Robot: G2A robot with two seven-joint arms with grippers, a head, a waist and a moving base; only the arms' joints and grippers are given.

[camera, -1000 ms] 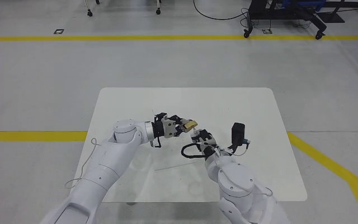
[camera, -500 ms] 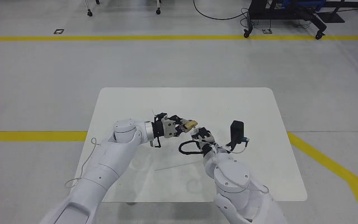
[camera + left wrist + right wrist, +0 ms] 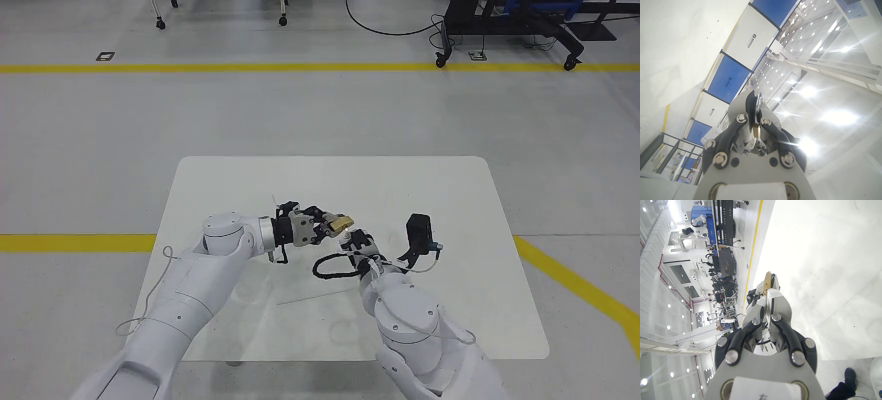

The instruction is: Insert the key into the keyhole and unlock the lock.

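Since a second ago the right claw point(image 3: 356, 243) is edged closer to the brass padlock point(image 3: 342, 221), which is gripped by the closed left claw point(image 3: 328, 223) over the white worktop point(image 3: 450, 190). The right claw is pinched tight, but the key can't be made out. Insertion is judged not yet confirmed.

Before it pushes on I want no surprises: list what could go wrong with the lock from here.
1. The lock is held only by the left gripper. A push from the right gripper, which sits right beside it, could twist the lock in the jaws or knock it loose.
2. The key cannot be made out in the right gripper's shut jaws, so its aim at the keyhole cannot be checked. A skewed approach may jam or slip.
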